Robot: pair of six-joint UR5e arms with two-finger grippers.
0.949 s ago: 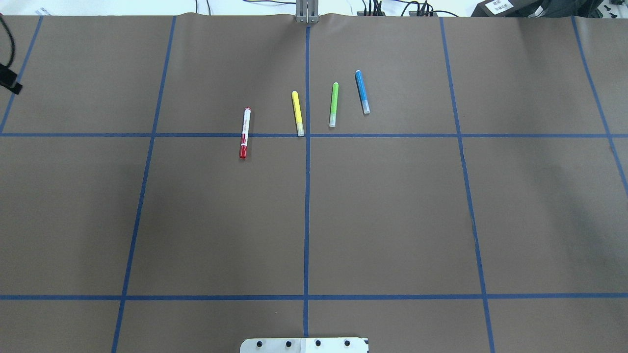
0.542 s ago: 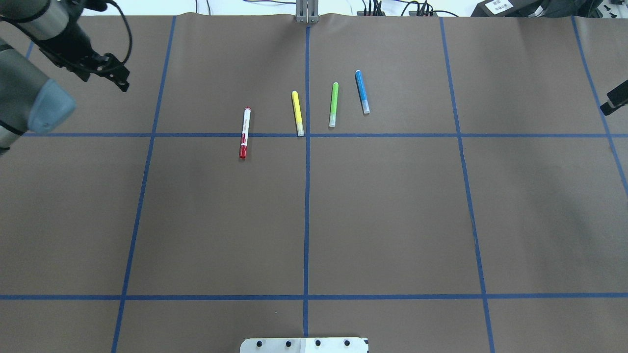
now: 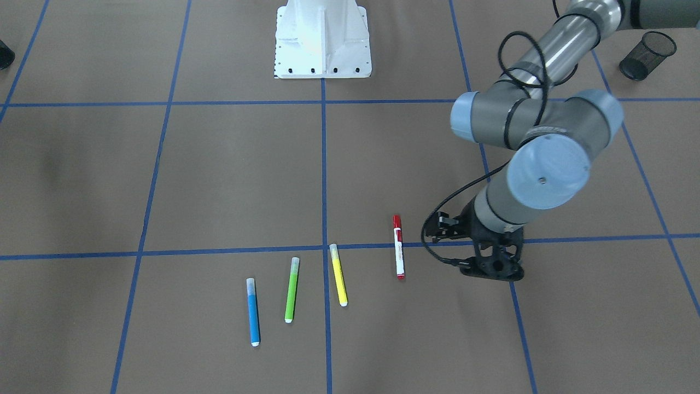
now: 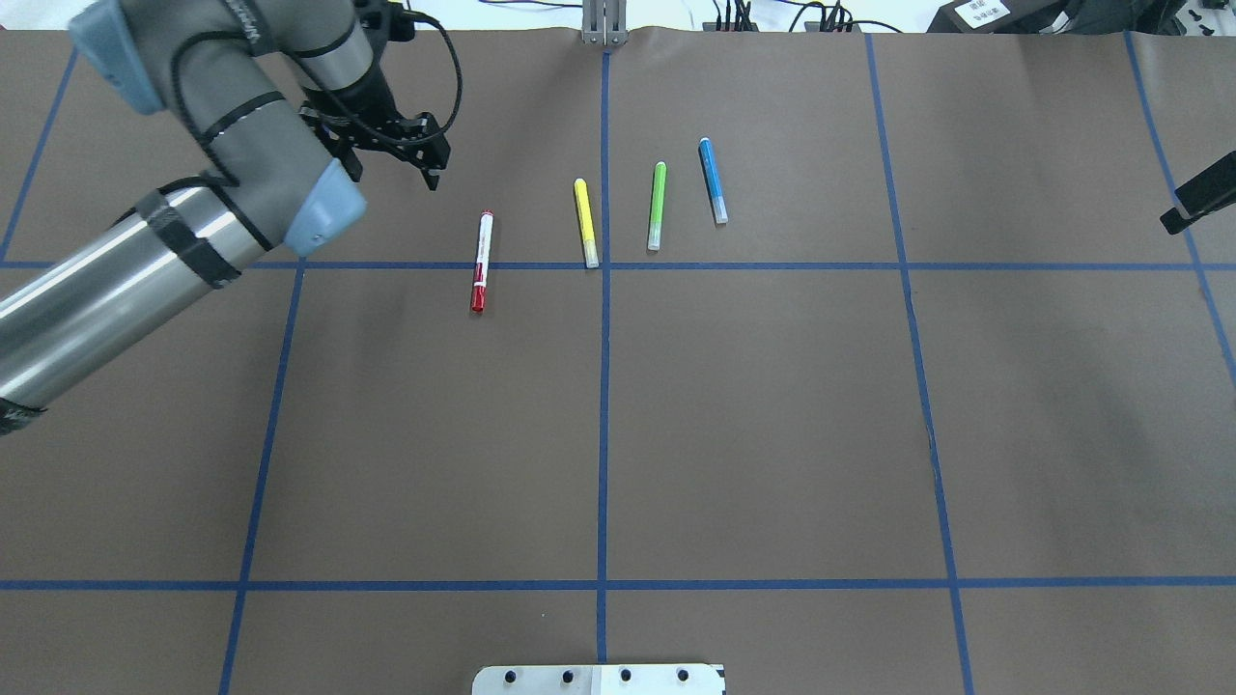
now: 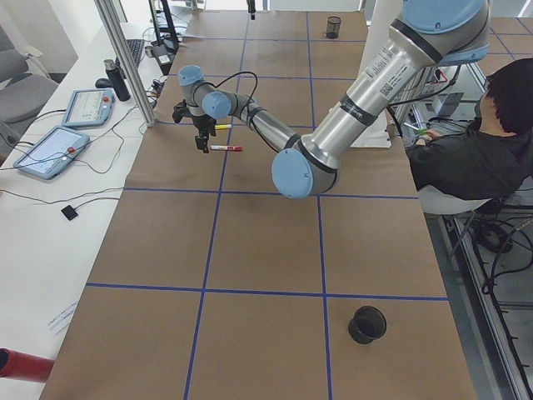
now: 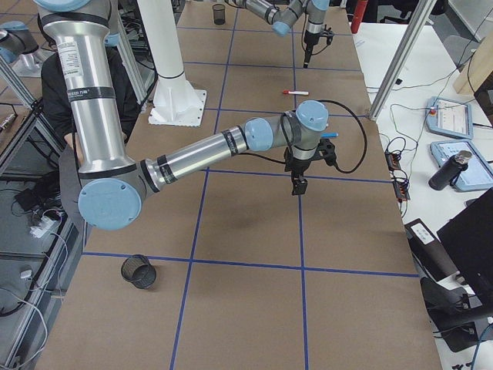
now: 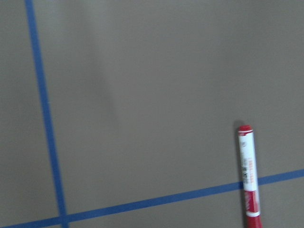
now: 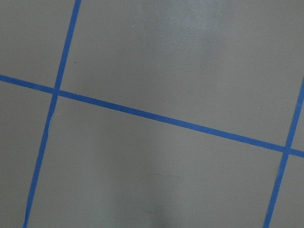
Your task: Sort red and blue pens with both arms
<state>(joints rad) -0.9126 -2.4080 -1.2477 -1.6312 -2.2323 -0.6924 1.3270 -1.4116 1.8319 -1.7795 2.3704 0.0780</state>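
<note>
The red pen (image 4: pixel 481 261), white-barrelled with a red cap, lies across a blue tape line left of centre; it also shows in the front view (image 3: pixel 398 246) and at the lower right of the left wrist view (image 7: pixel 249 175). The blue pen (image 4: pixel 713 180) lies right of centre toward the far edge. My left gripper (image 4: pixel 396 172) hangs open and empty over the table, left of the red pen and beyond it, apart from it. Only a black piece of my right gripper (image 4: pixel 1197 193) pokes in at the right edge, far from the blue pen; I cannot tell its state.
A yellow marker (image 4: pixel 585 222) and a green marker (image 4: pixel 657 206) lie between the two pens. Black mesh cups stand near the table's ends (image 3: pixel 648 54) (image 6: pixel 139 271). The white robot base (image 3: pixel 322 38) sits mid-table on my side. A seated person (image 5: pixel 475 142) is beside the table.
My left arm has swung in from the far left edge toward the red pen. The right gripper has crept a little further into view. The pens have not moved.
</note>
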